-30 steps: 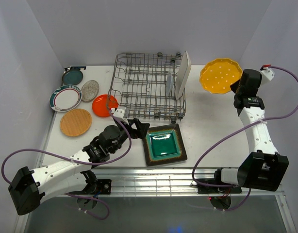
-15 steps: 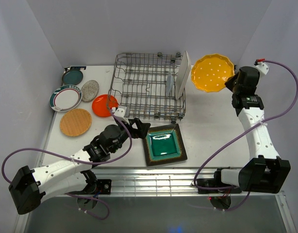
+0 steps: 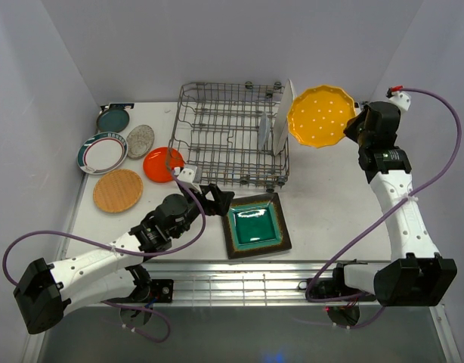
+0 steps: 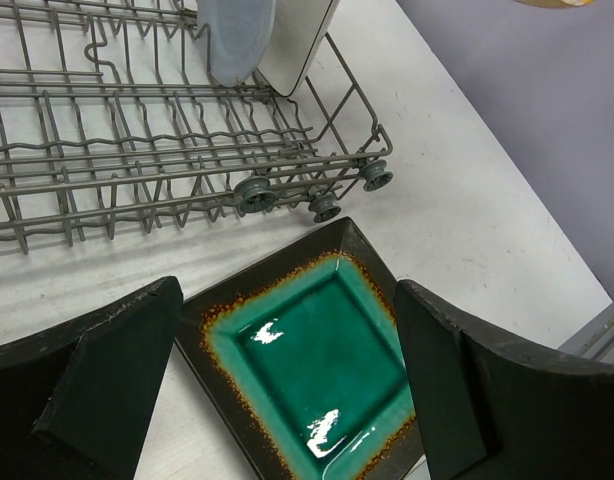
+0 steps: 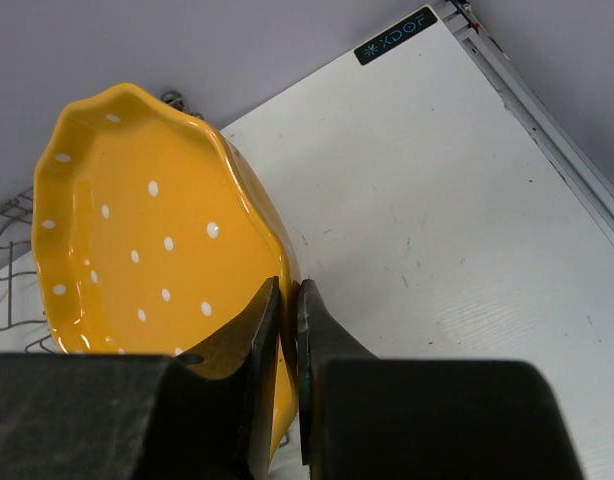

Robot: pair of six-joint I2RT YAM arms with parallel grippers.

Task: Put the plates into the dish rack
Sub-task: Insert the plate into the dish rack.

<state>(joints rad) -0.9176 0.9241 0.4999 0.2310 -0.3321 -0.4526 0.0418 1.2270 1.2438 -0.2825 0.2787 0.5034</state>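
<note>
Plates are my job here. My right gripper [image 5: 285,297] is clamped on the rim of the yellow scalloped plate [image 3: 317,116], jaws pinched tight on its edge. The plate is lifted off the table [image 3: 330,204] and tilted, its white-dotted face turned toward the top camera, just beside the far right corner of the dish rack [image 3: 232,180].

In that rack a white rectangular plate [image 3: 285,117] and a pale blue plate [image 3: 264,132] stand on edge at the right end.

My left gripper [image 3: 218,200] hangs wide apart and holds nothing, over the left edge of the green-centred square plate [image 4: 317,350], which lies flat just in front of the rack.

Left of the rack lie the orange plate [image 3: 162,163], wood-tone plate [image 3: 118,190], teal-rimmed white plate [image 3: 102,153], speckled grey plate [image 3: 140,141] and teal plate [image 3: 113,119].
</note>
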